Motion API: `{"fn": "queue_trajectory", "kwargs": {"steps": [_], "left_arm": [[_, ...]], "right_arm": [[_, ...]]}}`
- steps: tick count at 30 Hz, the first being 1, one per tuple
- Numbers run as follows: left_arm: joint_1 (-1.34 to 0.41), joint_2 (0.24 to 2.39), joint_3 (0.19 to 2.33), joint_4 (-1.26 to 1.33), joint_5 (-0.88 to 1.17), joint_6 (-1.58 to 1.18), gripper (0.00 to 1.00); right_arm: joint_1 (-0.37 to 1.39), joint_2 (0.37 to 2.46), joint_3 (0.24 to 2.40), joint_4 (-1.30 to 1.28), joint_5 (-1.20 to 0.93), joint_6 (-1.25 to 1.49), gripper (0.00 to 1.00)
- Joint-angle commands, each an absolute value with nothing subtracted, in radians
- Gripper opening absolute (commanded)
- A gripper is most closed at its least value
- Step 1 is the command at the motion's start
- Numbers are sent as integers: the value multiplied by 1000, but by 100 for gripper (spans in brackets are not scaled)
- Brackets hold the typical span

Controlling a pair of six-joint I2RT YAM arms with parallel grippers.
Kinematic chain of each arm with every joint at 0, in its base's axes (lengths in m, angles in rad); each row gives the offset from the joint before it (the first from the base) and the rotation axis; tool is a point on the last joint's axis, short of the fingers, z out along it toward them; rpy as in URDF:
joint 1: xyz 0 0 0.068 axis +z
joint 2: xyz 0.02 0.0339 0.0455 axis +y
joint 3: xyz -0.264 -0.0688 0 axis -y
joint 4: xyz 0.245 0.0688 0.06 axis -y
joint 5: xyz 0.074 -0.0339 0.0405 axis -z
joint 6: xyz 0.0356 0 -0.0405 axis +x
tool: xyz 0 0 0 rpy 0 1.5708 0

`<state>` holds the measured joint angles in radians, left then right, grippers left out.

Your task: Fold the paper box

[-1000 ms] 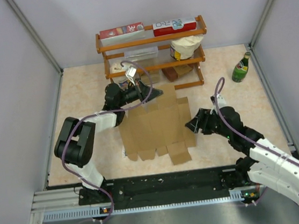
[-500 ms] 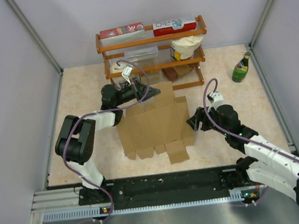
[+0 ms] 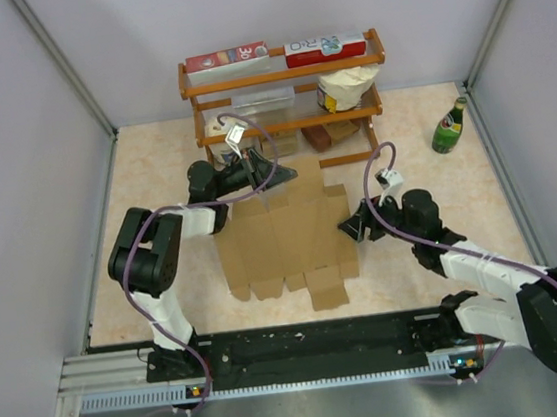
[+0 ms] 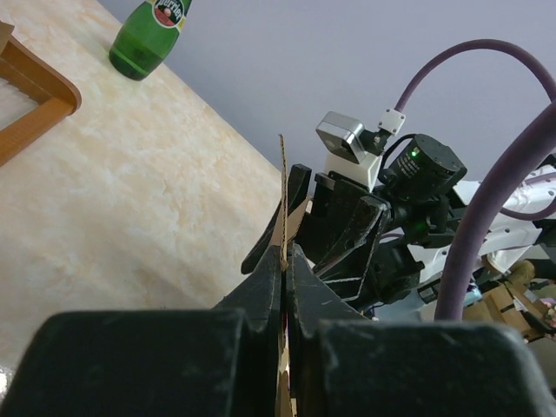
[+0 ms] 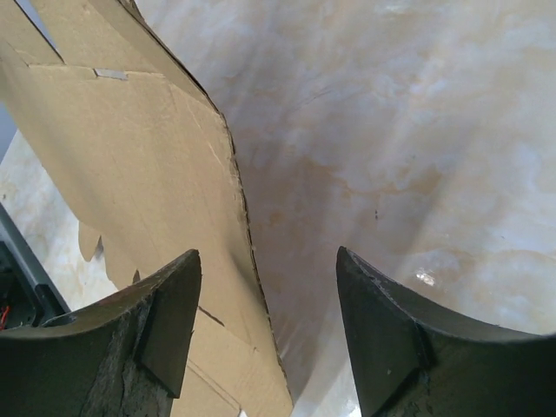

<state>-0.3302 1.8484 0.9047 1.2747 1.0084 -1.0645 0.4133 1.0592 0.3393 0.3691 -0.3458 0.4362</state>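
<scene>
Pinching with the left gripper (image 4: pixel 285 261), jaws clamped tight on the far edge of the paper box (image 3: pixel 282 238), just in front of the wooden shelf (image 3: pixel 283 70). Straddling the cardboard's right edge with the right gripper (image 5: pixel 265 261), jaws standing wide apart and gripping nothing. Lying spread out with flaps unfolded, seemingly lifting at the shelf side. Risking a slip or tear at the thin pinched edge by pulling unevenly. Risking a crease off the score lines, or a knock against the shelf, by lifting further back.
</scene>
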Motion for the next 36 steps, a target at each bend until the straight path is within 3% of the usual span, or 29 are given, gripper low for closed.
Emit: {"fn": "queue_trajectory", "kwargs": {"steps": [1, 15, 18, 22, 25, 28, 30, 31, 36], "left_arm": [[-324, 1850, 910, 1431, 1029, -1100, 0], [-318, 1875, 928, 1462, 1005, -1126, 0], [-316, 1884, 937, 1462, 996, -1127, 0], [-314, 1890, 942, 1463, 977, -1126, 0], [-314, 1893, 940, 1463, 974, -1121, 0], [-314, 1894, 939, 1462, 976, -1118, 0], [-314, 1891, 942, 1454, 977, -1114, 0], [-314, 1893, 940, 1451, 976, -1109, 2], [-314, 1898, 968, 1448, 992, -1115, 37]], "right_arm": [[397, 1106, 341, 517, -422, 411, 62], [399, 1232, 308, 704, -535, 468, 47], [397, 1242, 302, 722, -548, 472, 40], [399, 1246, 304, 741, -581, 471, 16], [399, 1243, 310, 730, -591, 463, 11], [397, 1236, 317, 713, -597, 456, 1], [399, 1233, 330, 681, -600, 449, 0], [397, 1224, 337, 664, -601, 449, 0], [399, 1135, 344, 580, -572, 457, 0]]}}
